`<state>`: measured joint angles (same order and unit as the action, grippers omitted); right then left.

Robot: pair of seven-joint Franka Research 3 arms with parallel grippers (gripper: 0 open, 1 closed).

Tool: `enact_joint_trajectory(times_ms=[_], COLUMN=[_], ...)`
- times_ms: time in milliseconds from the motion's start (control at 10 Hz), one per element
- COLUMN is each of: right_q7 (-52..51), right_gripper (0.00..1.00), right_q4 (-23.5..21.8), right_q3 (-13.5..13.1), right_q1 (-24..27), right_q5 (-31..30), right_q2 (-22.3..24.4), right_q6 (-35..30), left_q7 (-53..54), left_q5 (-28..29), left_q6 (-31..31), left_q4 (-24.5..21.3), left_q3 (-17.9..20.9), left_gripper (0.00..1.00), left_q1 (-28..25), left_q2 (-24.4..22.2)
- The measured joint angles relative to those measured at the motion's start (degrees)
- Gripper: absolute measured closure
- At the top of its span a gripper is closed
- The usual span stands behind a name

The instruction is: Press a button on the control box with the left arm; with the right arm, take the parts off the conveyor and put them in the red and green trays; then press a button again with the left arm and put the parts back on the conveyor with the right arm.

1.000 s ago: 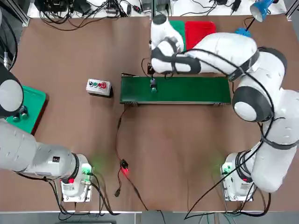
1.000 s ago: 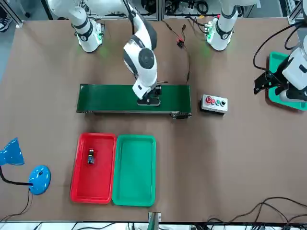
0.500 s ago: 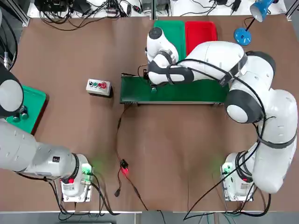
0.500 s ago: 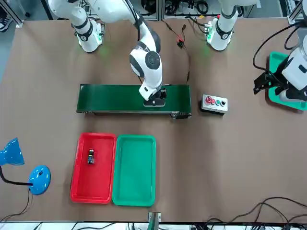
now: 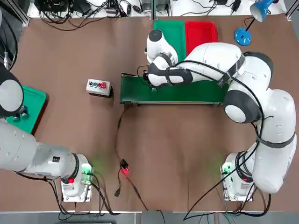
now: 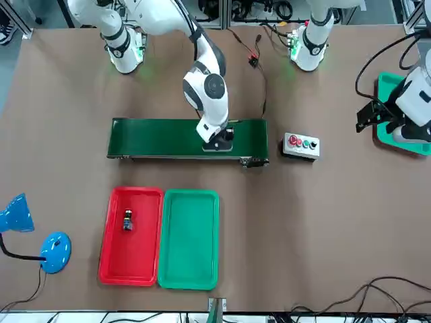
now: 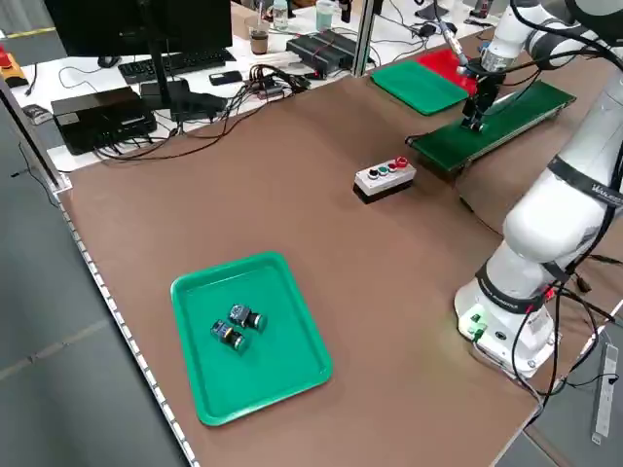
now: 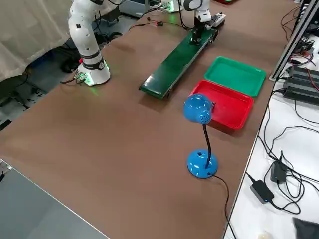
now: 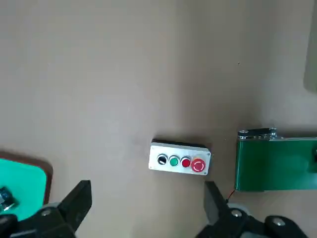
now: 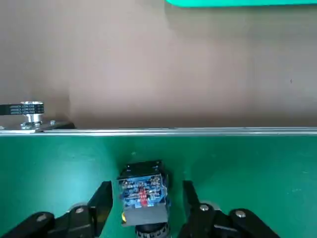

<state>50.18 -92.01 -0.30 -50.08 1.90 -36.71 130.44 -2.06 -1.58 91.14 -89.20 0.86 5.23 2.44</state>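
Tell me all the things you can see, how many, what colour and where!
belt: one, green, middle of table
button box: one, pale grey, near the belt's end
trays: one red, one green, side by side
side tray: one, green, robot's left
small parts: one on belt, one in red tray, two in side tray
lamp: one, blue
right hand: one, dark, over belt
left hand: one, dark, robot's left

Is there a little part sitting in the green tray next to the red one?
No, the green tray has nothing in it.
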Motion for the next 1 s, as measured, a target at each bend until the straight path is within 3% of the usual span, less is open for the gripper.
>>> enact_joint_trajectory(times_ms=[100, 200, 600, 1000], right_q7=[0.01, 0.05, 0.05, -6.8], right_gripper=[0.56, 0.59, 0.59, 0.59], right_q4=[0.05, 0.2, 2.15, 5.24], right_q3=[-0.15, -0.23, -1.1, -1.49], right_q1=[0.0, 0.01, 1.61, 12.76], right_q5=[0.0, 0.0, 0.0, -0.1], right_q2=[0.0, 0.0, 0.01, -0.27], right_q6=[0.01, 0.0, 0.01, 0.12], left_q7=[0.0, 0.0, 0.0, 0.0], left_q5=[0.0, 0.0, 0.0, 0.0], left_q6=[0.0, 0.0, 0.0, 0.0], left_q4=[0.0, 0.0, 0.0, 0.0], left_q3=[0.0, 0.0, 0.0, 0.0], left_gripper=[0.0, 0.0, 0.0, 0.0], left_q1=[0.0, 0.0, 0.0, 0.0], left_q2=[0.0, 0.0, 0.0, 0.02])
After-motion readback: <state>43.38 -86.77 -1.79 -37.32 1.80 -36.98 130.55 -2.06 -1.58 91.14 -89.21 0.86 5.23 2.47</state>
